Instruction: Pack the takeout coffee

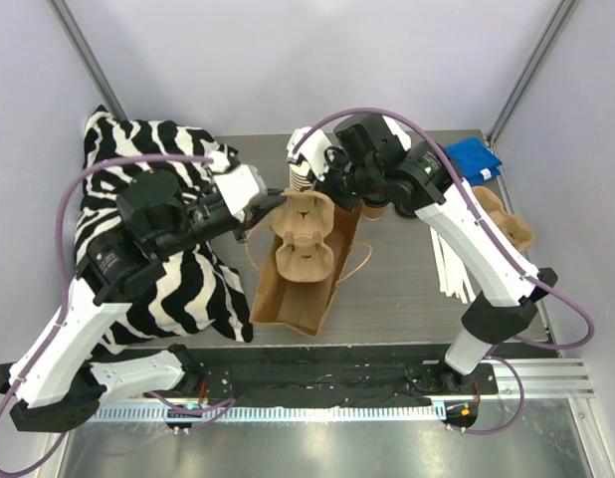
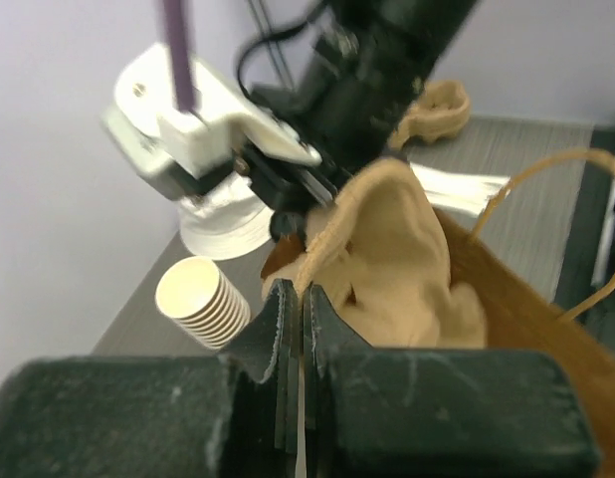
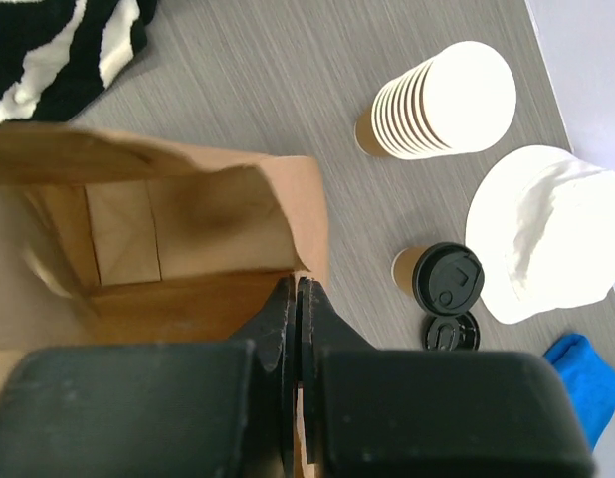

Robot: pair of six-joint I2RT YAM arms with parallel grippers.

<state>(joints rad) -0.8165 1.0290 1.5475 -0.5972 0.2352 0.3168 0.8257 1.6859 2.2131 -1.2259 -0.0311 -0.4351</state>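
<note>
Centrally in the top view we see a tall brown paper bag [image 1: 288, 299] standing open on the grey wood-grain surface [image 1: 407, 299], with a tan moulded-pulp cup tray [image 1: 306, 237] lying at its mouth. The left end effector [image 2: 294, 299] is closed. Its two dark fingers pinch a thin tan edge that runs up into the tray's rim, so we read it as gripping the tray. The right end effector [image 3: 296, 294] is closed as well, clamped on the bag's upper rim at the lower middle of its wrist view. There we look down past the rim to the bag's folded bottom.

The takeout coffee [image 3: 445, 277], a small cream paper cup with a brown lower band and a round black plastic lid, stands upright on the surface right of centre in that view, outside the bag and near it. A loose black plastic lid [image 3: 449, 332] lies just below the cup in the frame; we cannot tell whether they touch. Towards the upper right sits a stack of lidless cream cups [image 3: 442, 100]. A white cloth cap [image 3: 546, 234] lies at the right edge, and a blue cloth [image 3: 586, 373] shows in the lower right corner.

A zebra-striped cushion [image 1: 158, 249] fills the left of the top view. A second pulp tray [image 1: 507, 224] rests at the right, near some white paper strips [image 1: 452, 264].
</note>
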